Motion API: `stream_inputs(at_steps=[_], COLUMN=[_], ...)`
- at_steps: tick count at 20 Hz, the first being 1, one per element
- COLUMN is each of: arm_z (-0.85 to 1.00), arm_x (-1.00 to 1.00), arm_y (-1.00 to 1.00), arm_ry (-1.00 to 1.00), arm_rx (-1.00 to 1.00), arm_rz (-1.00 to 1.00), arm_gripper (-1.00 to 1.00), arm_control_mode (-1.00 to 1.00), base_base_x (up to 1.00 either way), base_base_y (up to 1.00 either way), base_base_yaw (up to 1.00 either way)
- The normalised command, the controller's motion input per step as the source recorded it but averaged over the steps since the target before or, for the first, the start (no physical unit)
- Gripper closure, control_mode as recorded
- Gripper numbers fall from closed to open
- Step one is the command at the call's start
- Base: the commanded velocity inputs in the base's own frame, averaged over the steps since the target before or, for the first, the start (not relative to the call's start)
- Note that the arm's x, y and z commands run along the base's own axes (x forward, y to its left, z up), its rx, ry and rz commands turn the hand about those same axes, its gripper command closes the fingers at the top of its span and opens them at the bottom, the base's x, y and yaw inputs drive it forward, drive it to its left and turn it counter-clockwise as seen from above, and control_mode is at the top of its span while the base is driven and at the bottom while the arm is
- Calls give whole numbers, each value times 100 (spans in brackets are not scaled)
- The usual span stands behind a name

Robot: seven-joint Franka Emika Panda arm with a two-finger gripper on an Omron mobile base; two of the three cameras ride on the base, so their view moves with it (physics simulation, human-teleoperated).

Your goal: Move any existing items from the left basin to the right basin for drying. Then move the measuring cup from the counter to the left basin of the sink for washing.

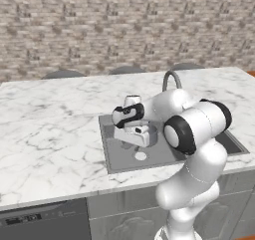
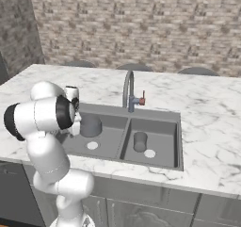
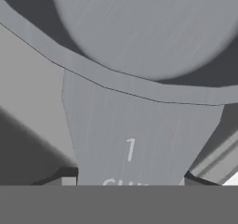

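The tool [image 1: 133, 130] is clamped on the flat handle of the measuring cup [image 2: 90, 125] (marked "1" in the hand view), holding it low inside the left basin [image 2: 106, 143] of the sink [image 2: 176, 141], beside its pale drain [image 2: 92, 145].

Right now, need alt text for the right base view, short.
The white arm's gripper holds a dark grey measuring cup low over the left basin of the sink. A grey cylindrical cup stands in the right basin, beneath a gooseneck faucet, amid the marble counter.
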Motion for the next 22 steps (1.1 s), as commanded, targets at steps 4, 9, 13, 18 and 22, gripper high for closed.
stream_inputs(at_steps=[4,9,13,18,22], arm_z=[-49,-49,-62,-53,-52], arm_x=[54,46,47,40,28], arm_y=[-19,-17,-3,0,-8], arm_ry=[10,1,0,0,0], arm_rx=[0,0,0,0,0], arm_rz=[-7,-10,-8,-6,-4], arm_gripper=[100,100,100,100,100], arm_control_mode=[-100,-100,-100,-100,-100], base_base_x=[0,0,0,0,0], base_base_y=[0,0,0,0,0], base_base_yaw=[0,0,0,0,0])
